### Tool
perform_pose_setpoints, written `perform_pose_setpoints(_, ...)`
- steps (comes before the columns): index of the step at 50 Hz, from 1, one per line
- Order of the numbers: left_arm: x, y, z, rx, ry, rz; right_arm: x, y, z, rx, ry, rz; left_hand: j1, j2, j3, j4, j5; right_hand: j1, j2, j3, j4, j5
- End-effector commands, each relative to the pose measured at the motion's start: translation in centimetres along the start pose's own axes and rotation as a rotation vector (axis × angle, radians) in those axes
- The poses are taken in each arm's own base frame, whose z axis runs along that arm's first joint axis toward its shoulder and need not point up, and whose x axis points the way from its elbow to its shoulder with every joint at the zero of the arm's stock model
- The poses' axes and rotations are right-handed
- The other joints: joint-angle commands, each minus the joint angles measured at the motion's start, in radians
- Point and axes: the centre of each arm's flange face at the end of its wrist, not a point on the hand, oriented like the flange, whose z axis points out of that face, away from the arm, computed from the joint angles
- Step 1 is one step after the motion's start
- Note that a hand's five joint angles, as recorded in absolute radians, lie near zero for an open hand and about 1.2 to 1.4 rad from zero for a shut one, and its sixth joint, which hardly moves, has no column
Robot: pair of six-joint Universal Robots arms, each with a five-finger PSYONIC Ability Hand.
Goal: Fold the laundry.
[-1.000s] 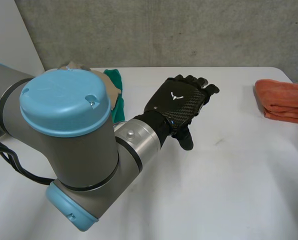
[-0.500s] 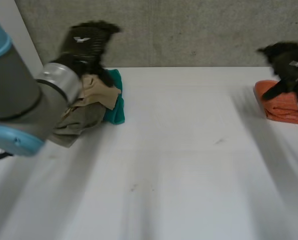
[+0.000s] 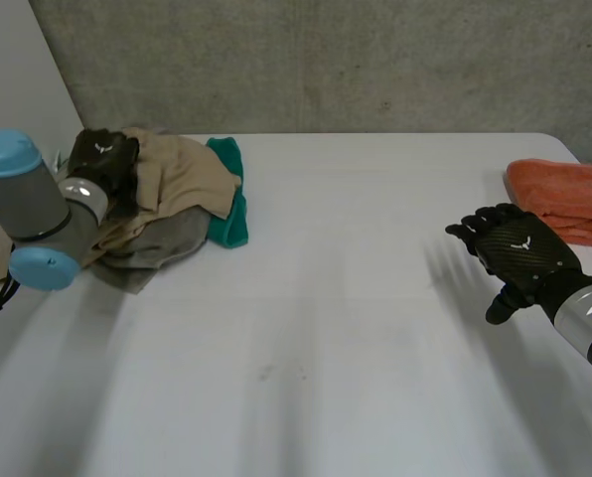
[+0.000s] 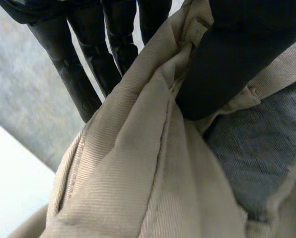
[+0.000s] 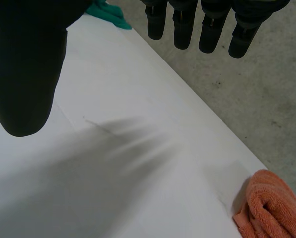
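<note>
A heap of laundry lies at the table's far left: a beige cloth [image 3: 182, 174] on top, a grey cloth [image 3: 162, 238] under it and a teal cloth [image 3: 231, 204] beside them. My left hand [image 3: 102, 164] is on the heap's left side. In the left wrist view its thumb [image 4: 227, 59] and fingers [image 4: 78, 74] pinch a raised fold of the beige cloth [image 4: 138, 163], with the grey cloth [image 4: 257, 148] beneath. My right hand [image 3: 519, 253] hovers open above the bare table at the right, its fingers [image 5: 207, 25] straight.
A folded orange towel [image 3: 564, 199] rests at the far right edge, just beyond my right hand, and also appears in the right wrist view [image 5: 272, 208]. The white table [image 3: 326, 328] stretches between the heap and the towel. A grey wall runs behind it.
My left arm has swung from the table's middle to the heap at the far left, and its hand has closed on the beige cloth. My right hand has moved away from the orange towel over the bare table.
</note>
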Motion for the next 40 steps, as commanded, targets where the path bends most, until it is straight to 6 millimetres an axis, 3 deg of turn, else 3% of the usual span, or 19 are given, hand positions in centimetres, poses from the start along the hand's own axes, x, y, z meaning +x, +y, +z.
perform_pose_setpoints(1,1.7,-12.8,-4.5,0.250,0.040,-0.159,1.0,-0.4,-0.2,-0.004,0.069,-0.009,0.344,0.203,0.234,0.209,0.274,-0.056,-0.043,-0.038,-0.040,-0.049)
perform_pose_setpoints(3,2.5,-15.5,-5.9,0.309,0.068,-0.196,1.4,-0.7,-0.3,-0.003,0.097,-0.001,0.344,0.203,0.234,0.209,0.274,-0.056,-0.043,-0.038,-0.040,-0.049)
perform_pose_setpoints(4,3.4,-18.3,-7.7,0.372,0.102,-0.235,1.6,-0.9,-0.4,-0.002,0.108,0.004,0.344,0.203,0.234,0.209,0.274,-0.056,-0.043,-0.038,-0.040,-0.049)
perform_pose_setpoints(8,5.7,-23.0,-11.6,0.471,0.202,-0.342,2.3,-1.5,-0.6,0.013,0.157,0.042,0.344,0.203,0.234,0.209,0.274,-0.056,-0.043,-0.038,-0.040,-0.049)
perform_pose_setpoints(11,7.8,-24.1,-13.1,0.483,0.279,-0.414,2.9,-2.3,-1.0,0.038,0.193,0.077,0.344,0.203,0.234,0.209,0.274,-0.056,-0.043,-0.038,-0.040,-0.049)
perform_pose_setpoints(12,9.5,-24.6,-14.3,0.482,0.340,-0.469,3.1,-2.4,-1.1,0.044,0.203,0.086,0.344,0.203,0.234,0.209,0.274,-0.056,-0.043,-0.038,-0.040,-0.049)
perform_pose_setpoints(15,12.7,-24.4,-15.7,0.451,0.441,-0.544,4.6,-2.6,-1.5,0.052,0.259,0.123,0.344,0.203,0.234,0.209,0.274,-0.056,-0.043,-0.038,-0.040,-0.049)
perform_pose_setpoints(18,14.6,-23.3,-15.5,0.407,0.477,-0.579,5.5,-2.7,-1.8,0.061,0.288,0.140,0.344,0.203,0.234,0.209,0.274,-0.056,-0.043,-0.038,-0.040,-0.049)
perform_pose_setpoints(21,17.6,-20.7,-15.2,0.319,0.534,-0.601,6.0,-2.6,-1.9,0.062,0.304,0.148,0.344,0.203,0.234,0.209,0.274,-0.056,-0.043,-0.038,-0.040,-0.049)
perform_pose_setpoints(25,21.0,-19.0,-16.5,0.232,0.629,-0.675,6.9,-2.2,-2.0,0.057,0.331,0.149,0.344,0.203,0.234,0.209,0.274,-0.056,-0.043,-0.038,-0.040,-0.049)
perform_pose_setpoints(26,21.4,-18.7,-16.5,0.216,0.641,-0.698,7.0,-2.2,-2.0,0.060,0.334,0.147,0.208,0.067,0.097,0.073,0.138,-0.056,-0.043,-0.038,-0.040,-0.049)
perform_pose_setpoints(27,22.0,-18.2,-16.6,0.186,0.668,-0.739,7.0,-2.1,-2.0,0.058,0.337,0.147,-0.334,-0.475,-0.445,-0.469,-0.404,-0.056,-0.043,-0.038,-0.040,-0.049)
perform_pose_setpoints(28,22.2,-17.9,-16.6,0.173,0.681,-0.759,7.1,-2.1,-2.0,0.060,0.339,0.146,-0.586,-0.727,-0.697,-0.721,-0.657,-0.056,-0.043,-0.038,-0.040,-0.049)
perform_pose_setpoints(30,22.2,-17.8,-16.7,0.161,0.693,-0.777,7.1,-2.1,-1.9,0.061,0.338,0.146,-0.846,-0.987,-0.957,-0.981,-0.917,-0.056,-0.043,-0.038,-0.040,-0.049)
perform_pose_setpoints(34,21.1,-18.2,-16.7,0.170,0.675,-0.770,6.9,-2.1,-1.9,0.061,0.331,0.145,-0.865,-1.006,-0.976,-1.000,-0.935,-0.056,-0.043,-0.038,-0.040,-0.049)
perform_pose_setpoints(38,16.8,-17.8,-14.8,0.193,0.566,-0.716,6.5,-2.1,-1.9,0.060,0.309,0.145,-0.853,-0.994,-0.964,-0.988,-0.924,-0.056,-0.043,-0.038,-0.040,-0.049)
perform_pose_setpoints(40,13.6,-17.8,-13.8,0.221,0.488,-0.662,6.1,-1.9,-1.9,0.054,0.286,0.147,-0.850,-0.991,-0.961,-0.985,-0.921,-0.056,-0.043,-0.038,-0.040,-0.049)
